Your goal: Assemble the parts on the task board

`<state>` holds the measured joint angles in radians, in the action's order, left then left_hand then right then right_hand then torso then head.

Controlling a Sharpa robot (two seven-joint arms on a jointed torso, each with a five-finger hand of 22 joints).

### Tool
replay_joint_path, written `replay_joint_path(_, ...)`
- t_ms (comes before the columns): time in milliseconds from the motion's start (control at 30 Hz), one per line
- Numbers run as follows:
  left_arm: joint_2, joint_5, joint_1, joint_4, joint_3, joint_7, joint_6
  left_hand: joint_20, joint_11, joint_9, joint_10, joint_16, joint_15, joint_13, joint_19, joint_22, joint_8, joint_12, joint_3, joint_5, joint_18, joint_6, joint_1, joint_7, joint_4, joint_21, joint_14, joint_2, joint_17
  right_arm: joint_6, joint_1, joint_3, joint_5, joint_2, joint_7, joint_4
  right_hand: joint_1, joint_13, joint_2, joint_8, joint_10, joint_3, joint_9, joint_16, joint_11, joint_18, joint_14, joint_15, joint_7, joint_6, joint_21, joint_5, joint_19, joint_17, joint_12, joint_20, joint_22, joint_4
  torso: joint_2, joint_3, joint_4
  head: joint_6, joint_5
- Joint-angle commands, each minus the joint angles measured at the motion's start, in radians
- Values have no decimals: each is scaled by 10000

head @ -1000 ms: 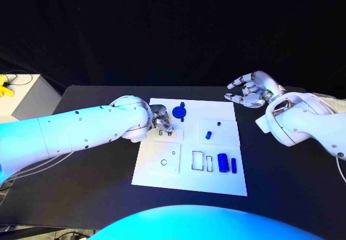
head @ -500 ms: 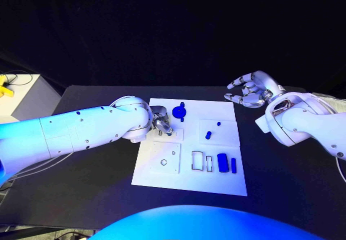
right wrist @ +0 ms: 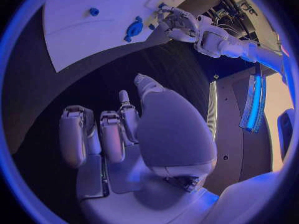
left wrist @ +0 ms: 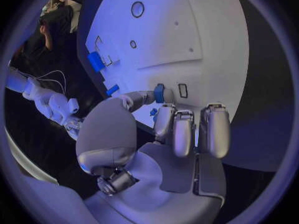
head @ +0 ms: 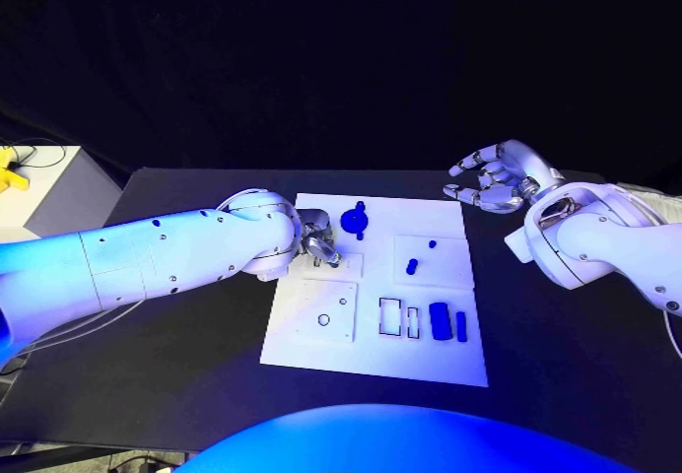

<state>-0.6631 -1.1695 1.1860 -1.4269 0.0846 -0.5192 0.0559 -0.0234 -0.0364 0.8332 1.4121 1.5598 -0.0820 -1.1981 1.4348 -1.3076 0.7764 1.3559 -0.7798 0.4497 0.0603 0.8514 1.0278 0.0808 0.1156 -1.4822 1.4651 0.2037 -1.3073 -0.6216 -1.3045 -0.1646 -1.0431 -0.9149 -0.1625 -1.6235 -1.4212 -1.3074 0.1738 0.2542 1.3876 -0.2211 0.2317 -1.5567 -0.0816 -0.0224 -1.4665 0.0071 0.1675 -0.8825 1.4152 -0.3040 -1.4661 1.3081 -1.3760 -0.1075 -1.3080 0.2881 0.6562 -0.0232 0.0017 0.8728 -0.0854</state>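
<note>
Blue parts lay scattered on the white task board (head: 373,367) in mid-table (head: 185,335), so assembly looked early: a round winged piece (head: 353,219) at the far edge, a small peg (head: 411,265) at centre, and two bars (head: 440,319) by empty rectangular slots near the right edge. Left robot hand (head: 318,242) hovered over the board's far-left part, pinching a small blue part (left wrist: 159,92) just beside a small slot, with most pieces apparently unseated. Right robot hand (head: 493,177) hung off the board's far-right corner, fingers loosely curled, gripping nothing.
</note>
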Motion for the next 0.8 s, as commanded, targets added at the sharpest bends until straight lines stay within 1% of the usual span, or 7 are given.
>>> replay_joint_path(33,8,-156,-37,-21,28,-9,232,5,-32,17,128,65,-86,-138,52,-340,52,95,-1639,3,-102,572,-34,-475,-1739,-32,1030,-78,-2538,65,5,1,-67,-4,39,-21,94,-670,2,5,-26,-55,-11,43,7,-137,-941,-16,-11,84,-59,-52,-428,2252,4,6,-1782,1,-3,0,1,-2,-12)
replay_joint_path(233,-1,-224,-38,-49,30,-4,239,11,-52,12,213,72,-95,-285,62,-355,68,187,-1579,15,-105,643,-54,-503,-1737,-36,1034,-86,-2553,63,5,1,-67,-8,40,-25,94,-670,2,5,-26,-55,-11,43,7,-137,-941,-16,-11,84,-59,-52,-428,2252,4,6,-1782,1,-3,1,2,-2,-16)
replay_joint_path(300,-8,-243,-38,-62,31,-2,262,20,-75,2,293,80,-108,-428,76,-377,79,274,-1527,19,-109,713,-69,-532,-1735,-43,1039,-97,-2570,62,5,1,-67,-13,40,-26,94,-670,2,5,-26,-55,-11,43,7,-137,-941,-16,-11,84,-59,-52,-428,2252,4,6,-1782,1,-3,-6,3,-2,-19)
replay_joint_path(467,-20,-240,-42,-95,33,1,316,41,-115,-37,423,99,-135,-665,102,-417,72,410,-1423,17,-118,848,-82,-583,-1740,-55,1050,-117,-2611,60,5,1,-67,-21,39,-26,94,-670,2,5,-26,-55,-11,43,7,-137,-941,-16,-11,84,-59,-52,-428,2252,4,6,-1782,1,-3,-3,3,-2,-19)
replay_joint_path(533,-14,-218,-45,-102,34,2,336,42,-117,-40,426,96,-136,-669,102,-416,71,412,-1415,17,-118,856,-82,-586,-1740,-54,1049,-118,-2605,59,5,1,-67,-21,40,-28,94,-670,2,5,-26,-55,-11,43,7,-137,-941,-16,-11,84,-59,-52,-428,2252,4,6,-1782,1,-2,-5,3,-2,-25)
replay_joint_path(700,-1,-92,-49,-120,35,2,410,67,-153,-96,536,101,-162,-881,118,-440,41,527,-1287,-4,-123,994,-107,-631,-1704,-60,1052,-183,-2616,59,5,1,-67,-29,39,-34,113,-673,8,8,-20,-77,-14,48,7,-138,-938,-17,-11,84,-63,-63,-428,2242,-2,7,-1780,5,1,-11,-4,-2,-24)
replay_joint_path(800,-1,-14,-50,-122,36,2,453,78,-168,-125,580,105,-174,-970,123,-447,21,574,-1219,-15,-125,1060,-121,-652,-1680,-60,1054,-223,-2624,60,5,1,-67,-34,38,-37,113,-673,8,8,-20,-77,-14,48,7,-138,-938,-17,-11,84,-63,-63,-428,2242,-2,7,-1780,5,6,-8,-4,-2,-20)
